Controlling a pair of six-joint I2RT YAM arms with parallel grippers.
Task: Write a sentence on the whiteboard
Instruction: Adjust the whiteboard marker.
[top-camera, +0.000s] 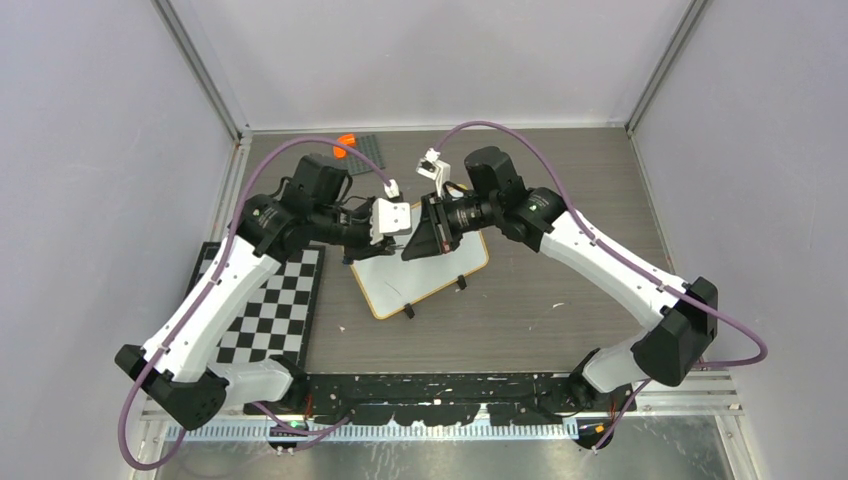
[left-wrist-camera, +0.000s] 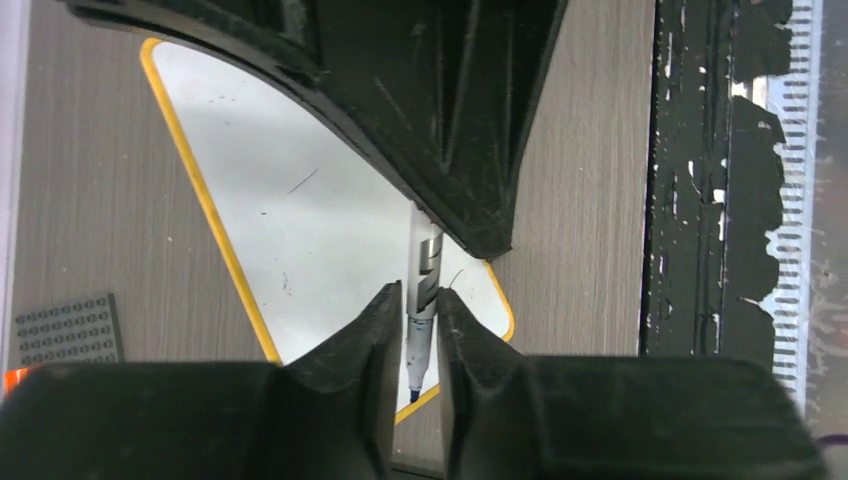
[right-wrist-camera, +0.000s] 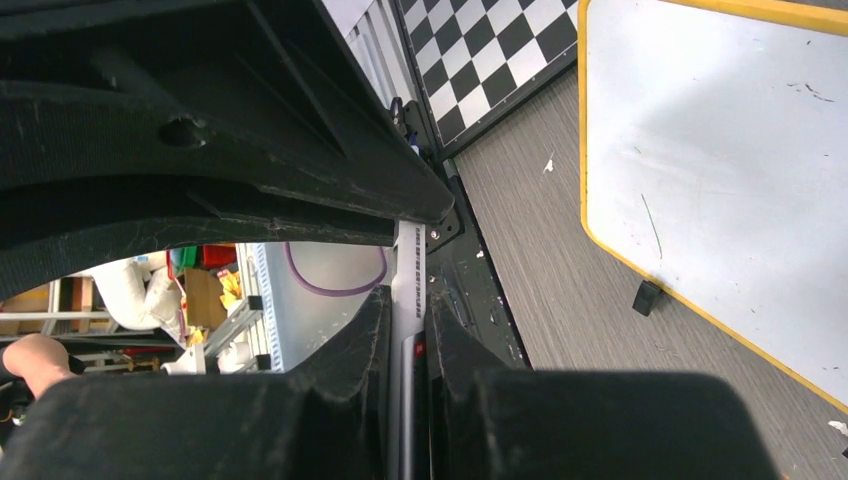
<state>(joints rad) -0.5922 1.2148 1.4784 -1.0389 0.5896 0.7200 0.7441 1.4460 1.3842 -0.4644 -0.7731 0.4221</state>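
Grey walls box in a wood-grain surface (top-camera: 560, 200), where the whiteboard (top-camera: 420, 280) lies flat near the centre, set at a slant, its face bare of writing as far as I can see. Both arms meet high above its middle. The right end effector (right-wrist-camera: 405, 320) is clamped on a marker (left-wrist-camera: 425, 290), and the left end effector (left-wrist-camera: 415, 320) is closing on the same barrel from the opposite side. That marker runs arm to arm, roughly level over the board. I reckon it must be tipped downward before writing. The board lies directly beneath both, neither arm clearly nearer.
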